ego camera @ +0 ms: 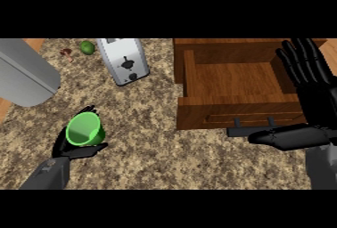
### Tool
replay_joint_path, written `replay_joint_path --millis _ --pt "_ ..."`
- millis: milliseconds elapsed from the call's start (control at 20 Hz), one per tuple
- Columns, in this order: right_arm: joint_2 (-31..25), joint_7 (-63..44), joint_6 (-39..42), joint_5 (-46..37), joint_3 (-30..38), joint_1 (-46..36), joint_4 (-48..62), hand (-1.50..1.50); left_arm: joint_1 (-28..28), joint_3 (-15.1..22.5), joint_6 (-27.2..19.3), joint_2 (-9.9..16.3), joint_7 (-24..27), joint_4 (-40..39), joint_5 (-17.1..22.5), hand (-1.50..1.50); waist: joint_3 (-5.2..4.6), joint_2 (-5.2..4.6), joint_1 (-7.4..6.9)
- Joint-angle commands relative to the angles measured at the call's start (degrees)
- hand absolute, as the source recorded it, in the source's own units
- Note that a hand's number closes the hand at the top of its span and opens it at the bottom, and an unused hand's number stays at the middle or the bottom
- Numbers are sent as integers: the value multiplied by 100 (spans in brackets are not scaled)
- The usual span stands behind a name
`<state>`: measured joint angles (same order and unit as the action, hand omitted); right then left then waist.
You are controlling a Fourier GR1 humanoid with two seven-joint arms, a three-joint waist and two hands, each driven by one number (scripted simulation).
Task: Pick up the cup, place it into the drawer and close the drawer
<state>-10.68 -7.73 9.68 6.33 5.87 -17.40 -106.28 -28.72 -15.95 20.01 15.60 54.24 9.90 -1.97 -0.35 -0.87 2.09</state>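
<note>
Green cup (84, 129) on counter, left hand (77, 149) open around it. Right hand (306, 89) held open, fingers straight, beside open drawer (230, 80).

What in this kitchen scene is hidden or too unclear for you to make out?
All in the head view:
- Green cup: its lower side and base are hidden by the left hand open round it.
- Drawer: its right wall is covered by the open right hand.
- Grey cylinder: cut off by the left edge.
- Small brown thing beside the green fruit: too small to identify.
</note>
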Motion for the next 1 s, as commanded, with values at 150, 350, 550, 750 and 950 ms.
replay_joint_path --millis 150,350,550,750,950 --pt "-139 -78 13 -11 106 -305 244 -150 100 51 -328 -366 1274 392 -99 150 -2 -12 -46" --pt "-82 47 88 73 103 73 -7 -150 140 -91 -1465 -286 1499 507 -129 150 9 15 -1" --pt "-87 -19 -11 94 213 -128 184 -150 209 -551 -2365 -637 1552 600 244 150 19 40 -133" --pt "-265 -14 278 304 317 267 -107 -150 -247 -876 -1980 -893 1625 715 611 150 16 41 -18" --pt "-106 -88 -2 80 208 70 -48 -150 -565 -551 -867 -832 1219 1078 539 150 26 79 -143"
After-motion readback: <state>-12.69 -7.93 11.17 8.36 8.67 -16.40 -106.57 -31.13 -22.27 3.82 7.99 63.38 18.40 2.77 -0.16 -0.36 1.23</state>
